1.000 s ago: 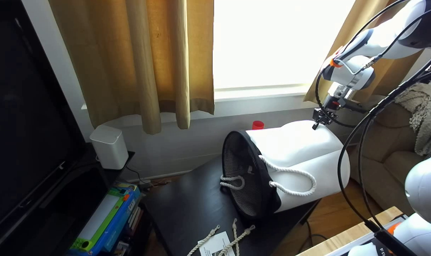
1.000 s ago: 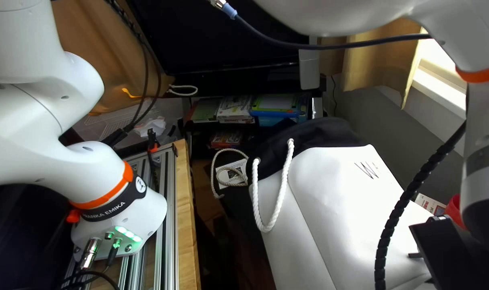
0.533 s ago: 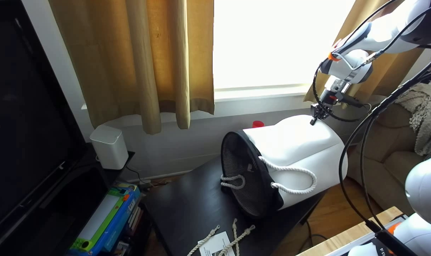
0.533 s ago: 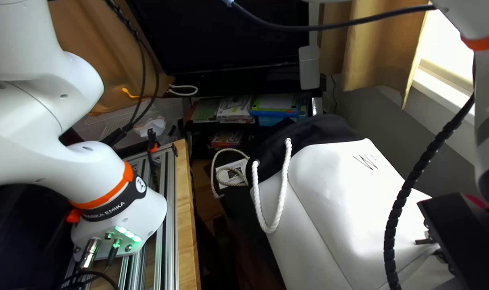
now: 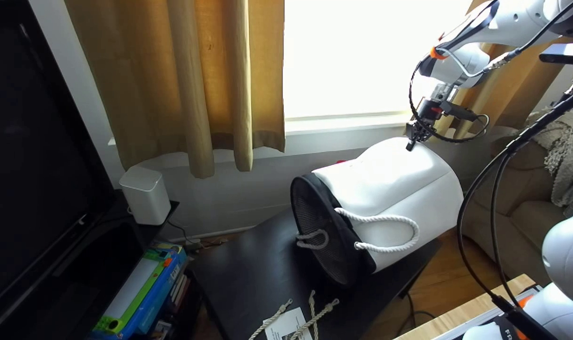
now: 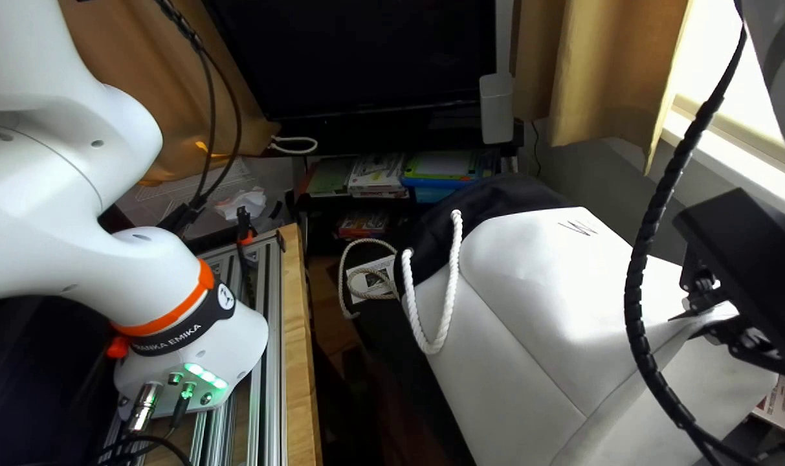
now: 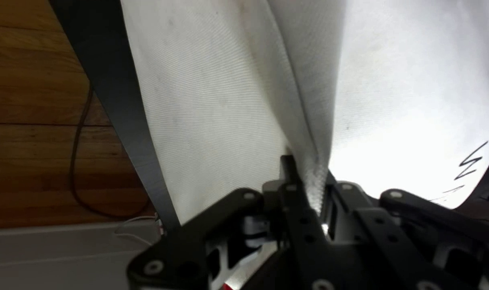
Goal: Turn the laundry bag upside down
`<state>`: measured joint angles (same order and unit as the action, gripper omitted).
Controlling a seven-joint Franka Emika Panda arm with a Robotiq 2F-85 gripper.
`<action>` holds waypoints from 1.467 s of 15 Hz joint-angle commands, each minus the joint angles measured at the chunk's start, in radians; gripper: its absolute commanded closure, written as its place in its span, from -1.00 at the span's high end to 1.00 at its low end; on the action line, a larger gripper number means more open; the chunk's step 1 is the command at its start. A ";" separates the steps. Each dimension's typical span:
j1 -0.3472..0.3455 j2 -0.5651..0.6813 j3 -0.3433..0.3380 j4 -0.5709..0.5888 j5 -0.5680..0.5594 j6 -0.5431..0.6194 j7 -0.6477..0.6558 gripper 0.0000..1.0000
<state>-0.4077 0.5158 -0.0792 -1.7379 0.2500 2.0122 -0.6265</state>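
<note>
The laundry bag [image 5: 404, 189] is a large white soft cylinder with a dark rim band [image 5: 357, 248] and white cord handles. It lies tilted on the black table [image 5: 248, 264], its open mouth facing the TV and angled down, the lower rim touching the table. Its base end is raised. My gripper [image 5: 410, 145] is at the top edge of the base end. In the wrist view the jaws [image 7: 309, 171] are shut on a pinched fold of the bag [image 7: 216, 108]. The bag also shows in an exterior view [image 6: 528, 310], where the arm partly hides the gripper's fingers.
Loose rope handles [image 5: 314, 321] and a paper card [image 5: 293, 321] lie on the table's front. A white box-shaped device [image 5: 147, 196] stands beside the TV [image 5: 26, 141]. A window sill [image 5: 343, 125] is behind the bag. Loose cables [image 5: 466, 255] hang from the arm near the bag.
My gripper has moved up, lifting the bag's base end with it. The bag tilts more steeply onto its rim. The red object behind it is more hidden.
</note>
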 commanded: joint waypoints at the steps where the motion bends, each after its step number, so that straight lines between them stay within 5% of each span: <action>1: 0.051 -0.106 -0.021 -0.083 -0.073 -0.016 0.069 -0.94; 22: 0.328 -0.419 0.040 -0.261 -0.193 -0.052 0.441 -0.94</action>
<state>-0.1102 0.1550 -0.0479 -1.9622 0.0903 1.9615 -0.2419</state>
